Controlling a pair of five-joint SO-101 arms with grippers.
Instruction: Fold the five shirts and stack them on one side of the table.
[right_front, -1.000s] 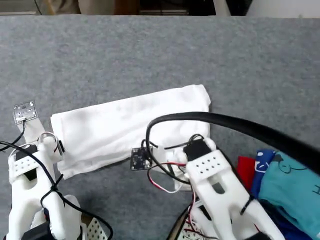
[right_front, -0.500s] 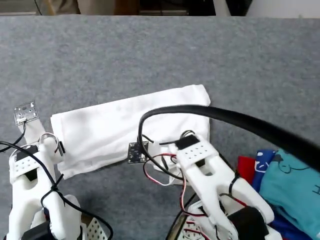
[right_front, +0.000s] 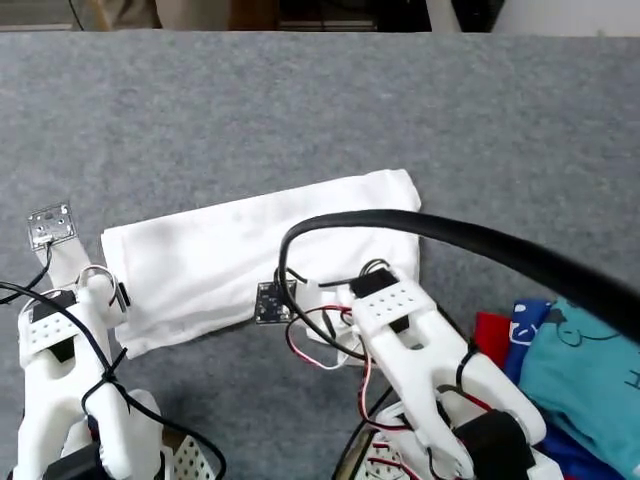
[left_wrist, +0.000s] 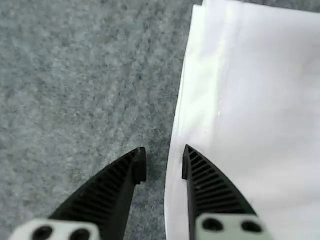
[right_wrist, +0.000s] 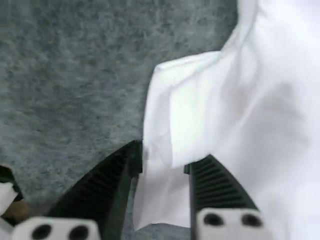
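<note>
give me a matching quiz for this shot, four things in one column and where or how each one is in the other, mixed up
Things
1. white shirt
2. left gripper
3. right gripper
4. coloured shirts

Places or states
A. heaped at the right edge of the table
B. open, astride the straight side edge of the white cloth
C. folded into a long strip, lying flat mid-table
D. open around a bunched corner of white cloth

Pairs: 1-C, 2-B, 3-D, 4-A

White shirt (right_front: 230, 250) smooth matt cloth; table (right_front: 300, 110) rough felt-like fabric; jaws ribbed matt black plastic
</note>
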